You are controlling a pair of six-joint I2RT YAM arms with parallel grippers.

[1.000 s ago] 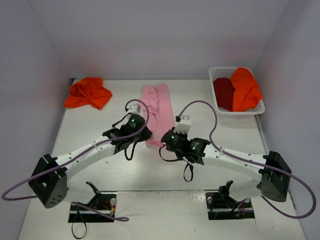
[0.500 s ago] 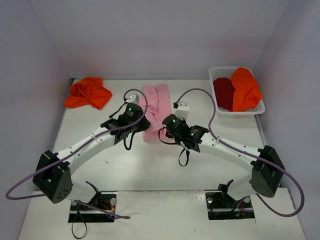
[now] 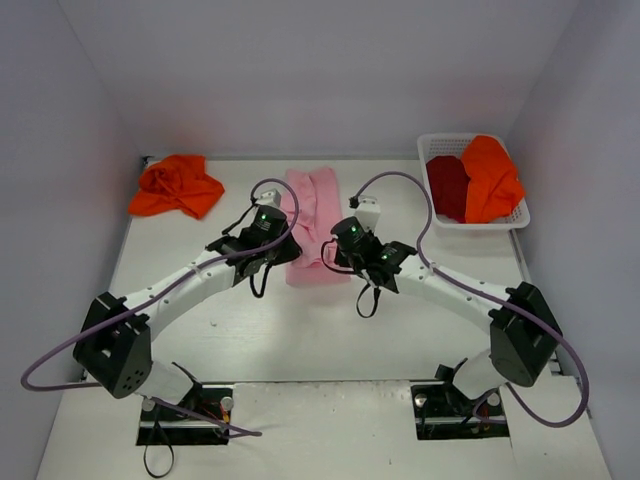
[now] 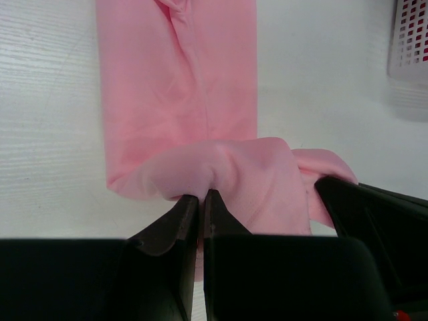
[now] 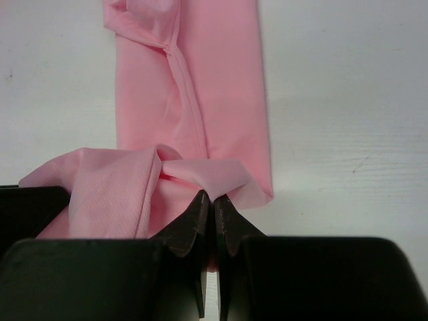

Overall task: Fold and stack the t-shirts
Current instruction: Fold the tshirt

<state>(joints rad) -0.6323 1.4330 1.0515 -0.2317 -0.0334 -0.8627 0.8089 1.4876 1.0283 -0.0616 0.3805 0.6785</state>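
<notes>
A light pink t-shirt [image 3: 312, 215], folded into a long strip, lies at the table's middle back. My left gripper [image 3: 283, 250] is shut on its near left corner [image 4: 200, 170]. My right gripper [image 3: 332, 252] is shut on its near right corner [image 5: 214, 180]. Both hold the near end lifted and carried back over the strip. A bright orange t-shirt [image 3: 176, 186] lies crumpled at the back left. A dark red t-shirt [image 3: 447, 187] and a second orange t-shirt [image 3: 491, 178] lie in the basket.
A white latticed basket [image 3: 438, 143] stands at the back right; its corner shows in the left wrist view [image 4: 409, 37]. White walls close in the table on three sides. The arm bases sit at the near edge.
Both grippers have moved away from the near edge, carrying the pink shirt's near end back over the strip. The visible strip has grown shorter.
</notes>
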